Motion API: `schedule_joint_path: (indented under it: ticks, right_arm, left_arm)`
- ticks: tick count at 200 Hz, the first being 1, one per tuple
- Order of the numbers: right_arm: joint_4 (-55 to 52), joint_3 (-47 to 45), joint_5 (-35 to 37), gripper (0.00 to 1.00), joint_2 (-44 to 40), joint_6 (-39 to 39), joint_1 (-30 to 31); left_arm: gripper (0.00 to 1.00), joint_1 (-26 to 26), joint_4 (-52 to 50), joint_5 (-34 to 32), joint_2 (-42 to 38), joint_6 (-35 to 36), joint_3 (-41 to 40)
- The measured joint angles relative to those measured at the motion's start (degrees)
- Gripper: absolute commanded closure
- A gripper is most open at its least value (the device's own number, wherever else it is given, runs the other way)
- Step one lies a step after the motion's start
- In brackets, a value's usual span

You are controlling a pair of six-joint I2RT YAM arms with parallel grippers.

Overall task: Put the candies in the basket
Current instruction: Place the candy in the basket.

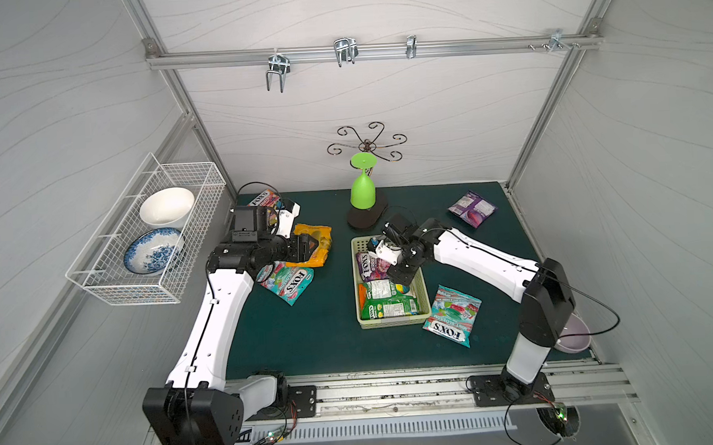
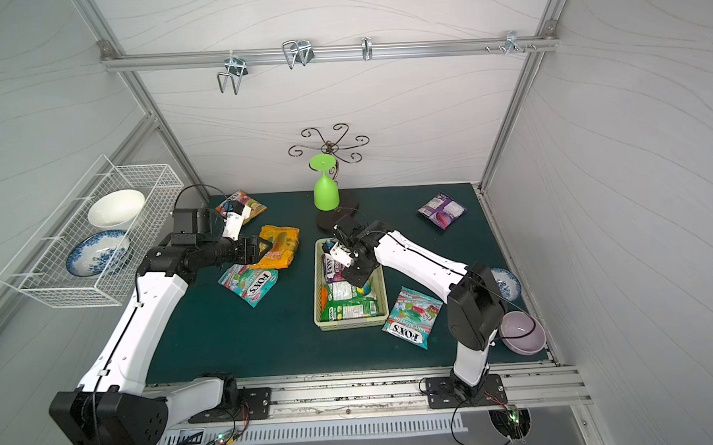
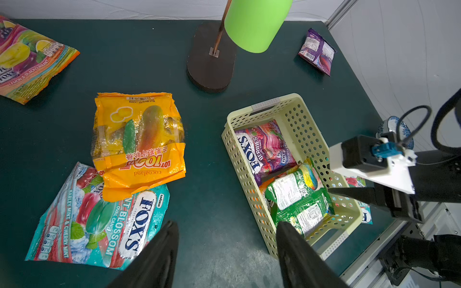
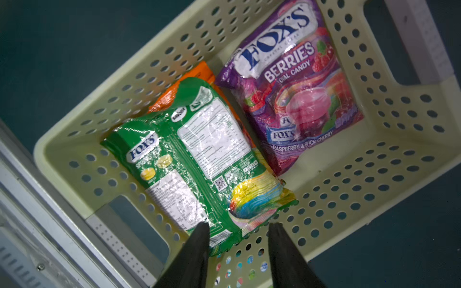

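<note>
The pale yellow-green basket (image 1: 355, 281) (image 4: 349, 187) sits mid-table and holds a purple FOX'S bag (image 4: 294, 99), a green bag (image 4: 199, 154) and an orange one (image 4: 197, 72) beneath. My right gripper (image 4: 239, 225) (image 1: 404, 276) hovers over the basket's right side, open and empty, just above the green bag's corner. On the mat lie an orange-yellow bag (image 1: 314, 244), a teal FOX'S bag (image 1: 289, 282), a multicoloured bag (image 1: 263, 198), a small purple bag (image 1: 472, 208) and another teal bag (image 1: 452, 314). My left gripper (image 3: 225, 224) (image 1: 312, 248) hangs open above the orange-yellow bag.
A green goblet (image 1: 361, 190) hangs on a dark-based stand behind the basket. A white wire rack (image 1: 148, 232) with two bowls is fixed to the left wall. A lilac bowl (image 2: 521, 332) and a blue-patterned bowl (image 2: 506, 283) sit by the right arm's base.
</note>
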Motion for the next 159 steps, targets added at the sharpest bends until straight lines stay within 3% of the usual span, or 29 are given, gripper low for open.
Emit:
schedule_joint_path:
  ticks: [60, 114, 159]
  right_arm:
    - [5.16, -8.11, 3.69, 0.60, 0.13, 11.61, 3.63]
    - [9.90, -8.68, 5.46, 0.60, 5.99, 12.63, 7.02]
    - [10.32, -8.59, 6.14, 0.58, 5.31, 12.63, 7.32]
  left_arm:
    - [0.28, 1.01, 0.72, -1.99, 0.15, -0.17, -0.83]
    - [0.22, 3.21, 1.36, -7.89, 0.31, -1.68, -3.34]
    - [0.18, 5.09, 2.27, -12.26, 0.33, -5.27, -6.93]
